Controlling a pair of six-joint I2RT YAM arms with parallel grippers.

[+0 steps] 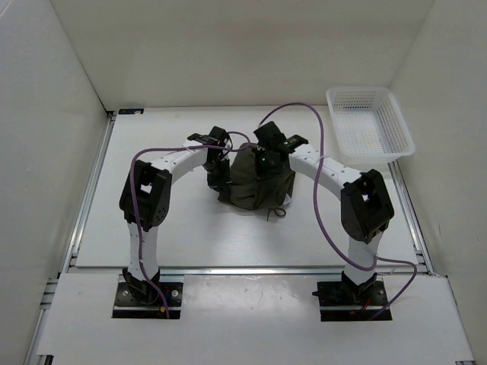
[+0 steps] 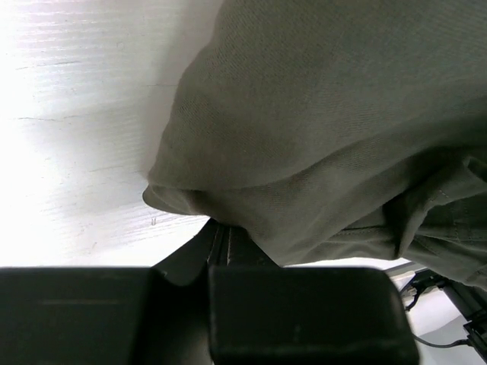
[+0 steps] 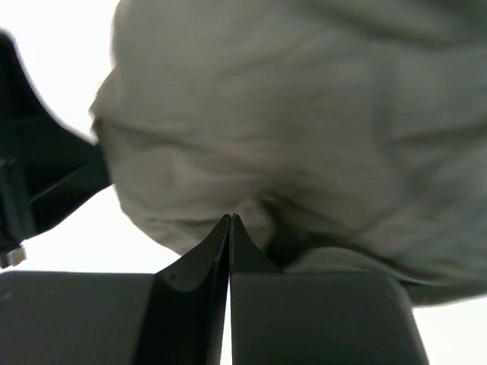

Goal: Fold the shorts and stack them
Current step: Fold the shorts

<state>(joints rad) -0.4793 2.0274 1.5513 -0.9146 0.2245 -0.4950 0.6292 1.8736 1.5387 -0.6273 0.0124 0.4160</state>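
The dark olive-green shorts (image 1: pixel 255 186) are a bunched heap at the middle of the table, held at the lower left by my left gripper. My left gripper (image 1: pixel 219 169) is at their lower left edge and my right gripper (image 1: pixel 265 163) over their middle. In the left wrist view the jaws (image 2: pixel 221 228) are closed with the fabric (image 2: pixel 327 129) draped over their tips. In the right wrist view the jaws (image 3: pixel 230 222) are pressed together with their bare tips in front of the shorts (image 3: pixel 304 129). A drawstring loop (image 1: pixel 280 213) lies on the table at the heap's lower right.
A white plastic mesh basket (image 1: pixel 369 122) stands at the back right corner. White walls enclose the table on the left, back and right. Purple cables arch over both arms.
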